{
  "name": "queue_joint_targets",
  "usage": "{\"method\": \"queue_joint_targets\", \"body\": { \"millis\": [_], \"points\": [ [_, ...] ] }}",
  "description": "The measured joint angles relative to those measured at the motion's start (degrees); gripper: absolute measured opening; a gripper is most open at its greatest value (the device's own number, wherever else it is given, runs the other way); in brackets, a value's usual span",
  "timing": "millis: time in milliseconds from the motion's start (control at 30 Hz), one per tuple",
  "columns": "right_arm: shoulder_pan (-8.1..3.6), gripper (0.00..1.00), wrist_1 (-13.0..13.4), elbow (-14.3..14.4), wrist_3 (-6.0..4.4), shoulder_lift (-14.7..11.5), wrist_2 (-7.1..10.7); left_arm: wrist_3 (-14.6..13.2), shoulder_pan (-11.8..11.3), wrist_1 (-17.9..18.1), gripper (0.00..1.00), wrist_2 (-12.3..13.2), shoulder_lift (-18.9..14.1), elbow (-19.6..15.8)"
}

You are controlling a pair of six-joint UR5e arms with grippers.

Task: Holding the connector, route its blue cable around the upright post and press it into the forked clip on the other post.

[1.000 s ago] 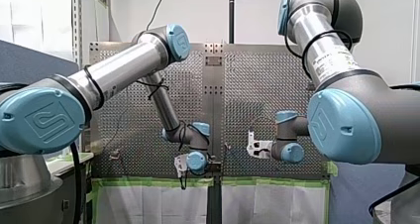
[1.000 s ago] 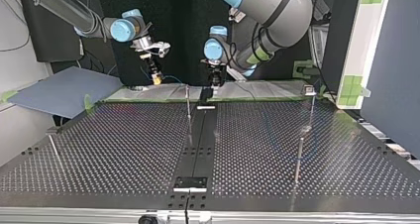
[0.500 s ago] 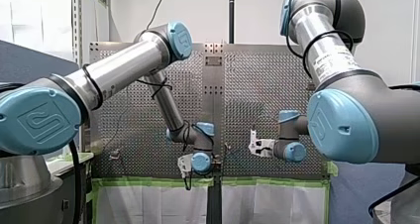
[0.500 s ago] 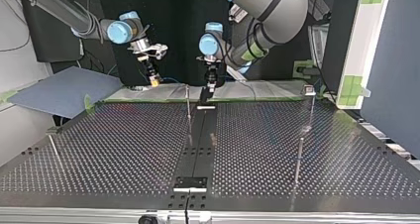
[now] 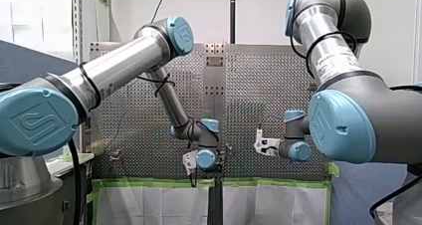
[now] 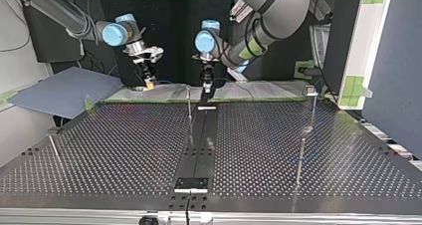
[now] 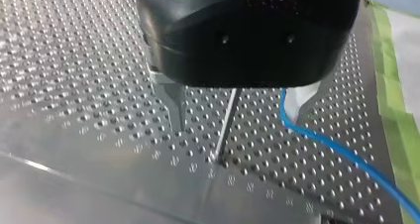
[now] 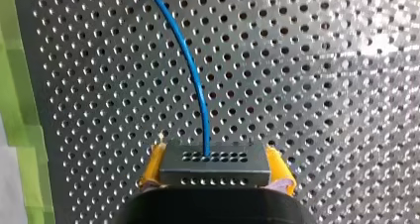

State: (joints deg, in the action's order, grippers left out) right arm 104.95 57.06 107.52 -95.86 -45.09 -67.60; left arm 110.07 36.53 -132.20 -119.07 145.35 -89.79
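The right gripper has its yellow pads squeezed tight on the dark connector, one pad on each side. The blue cable comes out of the front of the connector and bends away over the table full of holes.

The left gripper has its jaws wide apart and holds nothing. The blue cable runs just beside its pale finger. A thin upright post shows in the gap between the fingers. It is hard to tell if the post is really inside the gap or a little way ahead of it.

In the top view, both grippers have slid toward the view's left over the last second. The right gripper has carried the connector further out from the upright post in the middle. The left gripper has come in closer to that post. This looks like the cable being pulled out and lined up to go round the post. It does not look wrapped round it yet.

At the top view's right stands the other post with a small head on top, most likely the forked clip. It is well apart from both grippers, so pressing the cable in is not yet done
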Motion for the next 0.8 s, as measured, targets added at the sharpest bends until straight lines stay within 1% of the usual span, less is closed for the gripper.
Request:
{"method": "queue_joint_targets", "body": {
  "millis": [133,267,567,800],
  "points": [
    [-0.62,0.00,-0.1,-0.1,-0.65,0.0,0.06,0.0,0.4,0.0,0.99,0.1,-0.8,0.0],
    [-0.82,0.00,-0.3,-0.3,-0.94,0.0,0.15,0.0,0.6,0.0,0.99,0.1,-1.5,0.0],
    [-0.81,0.00,-0.6,-0.3,-0.96,0.0,0.31,-0.2,0.7,-0.4,0.99,0.3,-1.6,0.0],
    [-0.52,0.00,-1.1,-0.3,-0.65,0.0,1.05,-1.8,0.1,-2.8,0.99,0.6,-1.6,0.0]
  ]
}}
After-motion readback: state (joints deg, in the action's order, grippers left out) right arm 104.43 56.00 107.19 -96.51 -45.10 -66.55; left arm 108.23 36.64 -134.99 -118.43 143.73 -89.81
